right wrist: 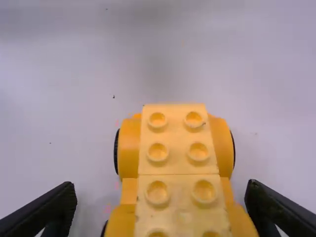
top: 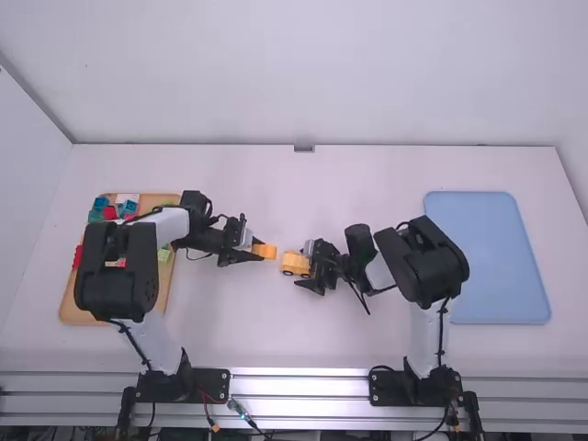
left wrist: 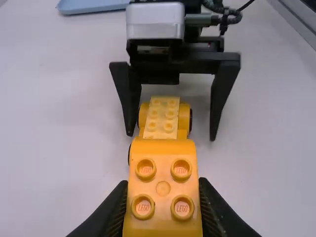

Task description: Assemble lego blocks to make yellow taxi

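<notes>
high view: at centre of frame, the left gripper (top: 258,250) is clamped on an orange block (top: 266,251); just right of it, the right gripper (top: 307,266) straddles a yellow wheeled base (top: 292,265). a blue tray (top: 487,257) lies at right.

left wrist view: fingers pinch the four-studded block.

right wrist view: fingers apart, either side of the base.

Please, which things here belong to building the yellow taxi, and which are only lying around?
For the job:
- orange block, held in the left gripper
- yellow wheeled base, between the open fingers of the right gripper

Probably just lying about:
- red block and other coloured ones, on the tan tray
- blue tray
</notes>
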